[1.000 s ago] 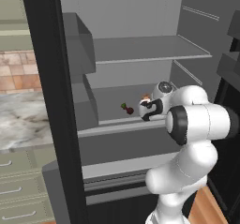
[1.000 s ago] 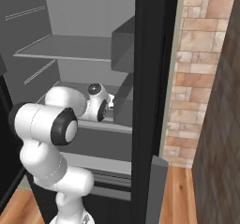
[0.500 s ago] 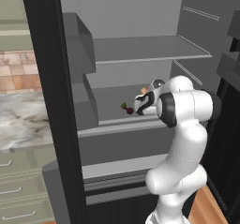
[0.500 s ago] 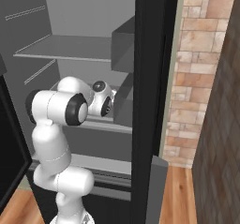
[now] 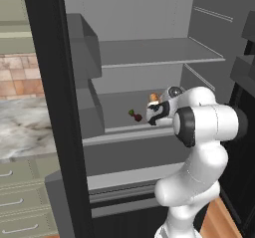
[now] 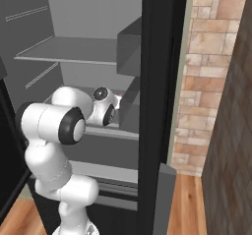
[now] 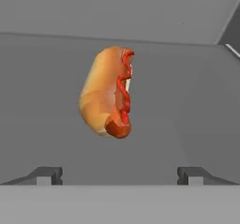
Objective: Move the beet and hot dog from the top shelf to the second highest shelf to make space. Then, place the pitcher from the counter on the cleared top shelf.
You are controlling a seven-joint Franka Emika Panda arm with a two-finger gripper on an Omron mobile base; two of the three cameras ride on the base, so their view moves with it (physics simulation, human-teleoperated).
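Grey slabs first: the top shelf (image 5: 159, 53) sits bare, so that clearing looks done, and the second highest shelf (image 5: 119, 98) below it now carries both small items. The marbled counter (image 5: 25, 127) shows at the left edge, but no pitcher is visible there, so that last leg appears untouched. Down to the pincer (image 7: 120, 174): its tips are spread wide, gripping nothing. Right ahead of it, the hot dog (image 7: 108, 92) hangs free of both fingers, seemingly just let go over the second shelf. Smallest of all, the beet (image 5: 135, 115) rests on that same shelf, just left of the hand.
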